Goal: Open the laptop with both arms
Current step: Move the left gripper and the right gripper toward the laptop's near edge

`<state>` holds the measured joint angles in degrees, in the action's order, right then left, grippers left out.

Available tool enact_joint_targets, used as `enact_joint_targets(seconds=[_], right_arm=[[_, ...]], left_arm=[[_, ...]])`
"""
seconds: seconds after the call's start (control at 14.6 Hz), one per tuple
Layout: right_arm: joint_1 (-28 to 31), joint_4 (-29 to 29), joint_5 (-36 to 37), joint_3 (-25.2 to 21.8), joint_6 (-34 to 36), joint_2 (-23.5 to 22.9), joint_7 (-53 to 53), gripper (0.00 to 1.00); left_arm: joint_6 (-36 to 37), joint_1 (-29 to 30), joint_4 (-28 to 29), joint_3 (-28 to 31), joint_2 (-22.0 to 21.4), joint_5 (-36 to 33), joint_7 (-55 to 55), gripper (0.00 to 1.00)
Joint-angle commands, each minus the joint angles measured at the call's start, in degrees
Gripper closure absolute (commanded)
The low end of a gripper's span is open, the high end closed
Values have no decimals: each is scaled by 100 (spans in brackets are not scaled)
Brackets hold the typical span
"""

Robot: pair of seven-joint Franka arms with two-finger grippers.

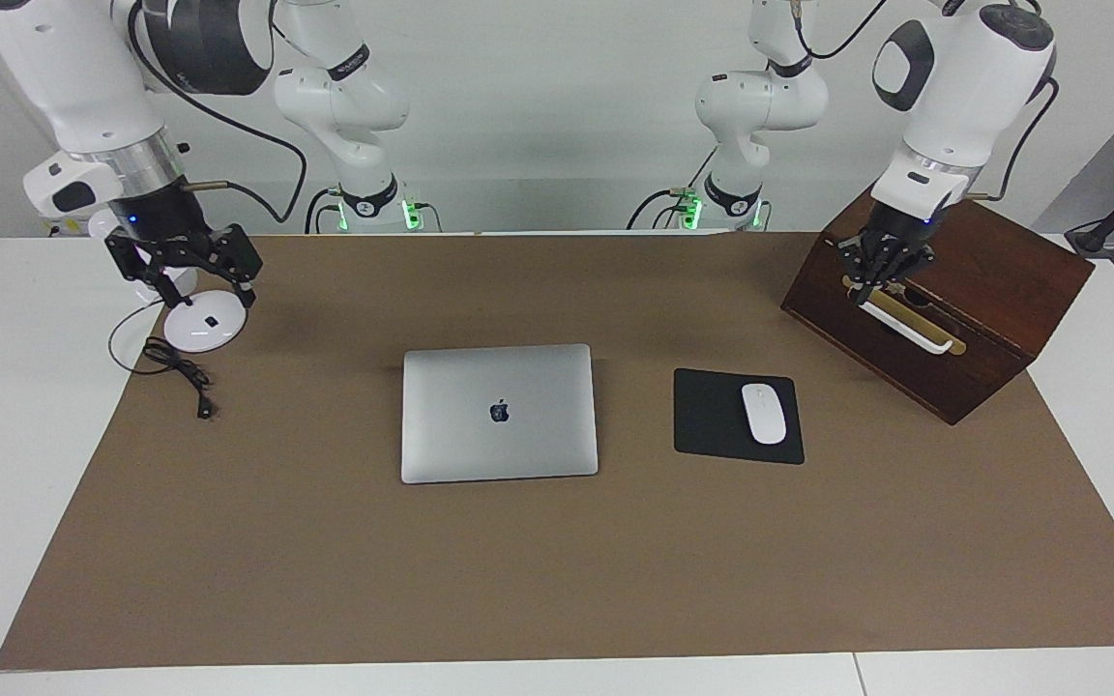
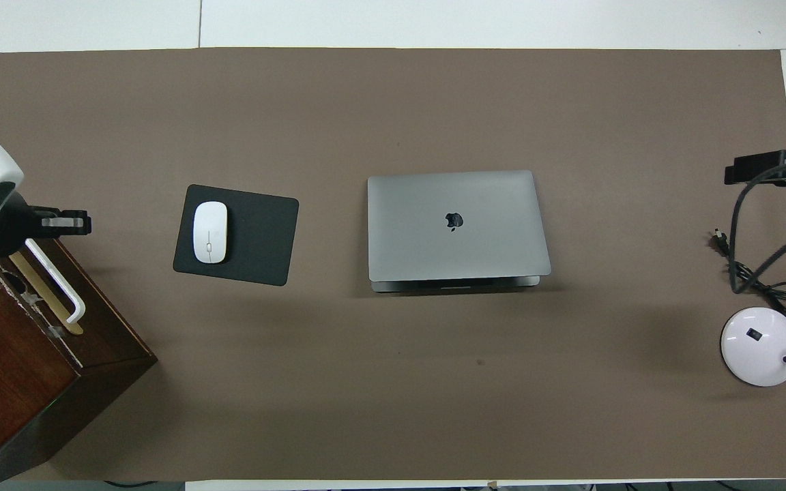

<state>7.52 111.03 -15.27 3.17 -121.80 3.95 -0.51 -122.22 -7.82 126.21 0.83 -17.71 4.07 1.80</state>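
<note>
Laptop (image 1: 499, 413): lid closed (unopened), mid-desk beside the mouse pad (image 1: 737, 416). Left end effector (image 1: 878, 268), fingertips together, over the wooden box (image 1: 944, 290); right end effector (image 1: 188, 266), fingers apart, above the desk near the lamp cord. Opening all remains.

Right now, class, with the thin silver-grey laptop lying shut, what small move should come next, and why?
Probably both should swing in toward the thin silver-grey laptop. Its lid is down, the left gripper hangs shut over the dark wooden box, and the right gripper hovers open over the desk near the white lamp's cord, neither touching it.
</note>
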Motion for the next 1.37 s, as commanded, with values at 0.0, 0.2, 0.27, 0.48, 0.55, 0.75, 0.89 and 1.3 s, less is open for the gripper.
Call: enact_joint_targets(seconds=[0.0, 0.2, 0.27, 0.48, 0.55, 0.75, 0.89, 1.3], right_arm=[[-241, 1207, -694, 17, -1009, 632, 157, 0], [-653, 2131, -1431, 26, -2125, 1071, 113, 0], [-812, 2299, -1817, 26, -2328, 1159, 113, 0], [-1199, 2773, -2653, 26, -2987, 1397, 69, 0], [-1331, 2932, -3083, 26, -3233, 1459, -62, 0], [-2024, 3371, -4506, 26, -4217, 1494, -843, 0], [-2560, 3539, -5211, 26, -4850, 1442, -1160, 0], [-3791, 3715, -6372, 26, -6275, 1433, -1311, 0]], left_arm=[[-1055, -411, 1324, 66, -838, 85, -179, 100], [-1760, -860, 1985, 57, -1190, 85, -627, 100], [-1936, -974, 2143, 22, -1269, 85, -768, 100], [-2595, -1019, 2661, -320, -1586, 85, -1085, 100], [-2727, -1019, 2724, -434, -1613, 85, -1234, 100], [-2903, -1019, 2812, -952, -1683, 85, -1577, 100], [-3088, -1028, 2874, -1233, -1718, 85, -1797, 100], [-3554, -1283, 2944, -1542, -1622, 85, -2088, 100]])
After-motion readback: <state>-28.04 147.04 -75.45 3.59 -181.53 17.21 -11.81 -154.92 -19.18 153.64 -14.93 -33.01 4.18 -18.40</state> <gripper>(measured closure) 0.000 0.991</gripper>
